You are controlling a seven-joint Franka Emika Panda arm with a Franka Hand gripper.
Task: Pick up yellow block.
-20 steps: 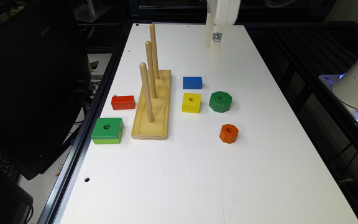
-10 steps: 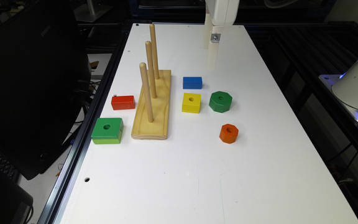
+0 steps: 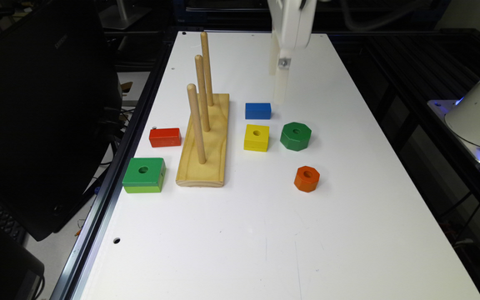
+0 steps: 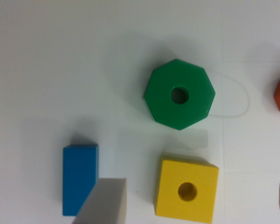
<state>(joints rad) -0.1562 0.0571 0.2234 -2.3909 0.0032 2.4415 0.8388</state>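
Note:
The yellow block (image 3: 256,137) is a small square piece with a round hole in its top. It lies flat on the white table (image 3: 348,216), between a blue block (image 3: 258,111) and a green octagonal block (image 3: 296,136). My gripper (image 3: 276,89) hangs above the table just beyond the blue block, clear of every piece. In the wrist view the yellow block (image 4: 186,190) lies between my two fingers (image 4: 103,203), which stand wide apart with nothing held. The blue block (image 4: 79,177) and green octagon (image 4: 179,94) lie close by.
A pale wooden peg base (image 3: 206,141) with three upright pegs stands at the exterior view's left of the yellow block. A red block (image 3: 165,137) and a green square block (image 3: 144,174) lie beside it near the table's edge. An orange block (image 3: 306,178) sits nearer the front.
My gripper has come down and a little toward the exterior view's left, closer to the blue and yellow blocks. No block has moved.

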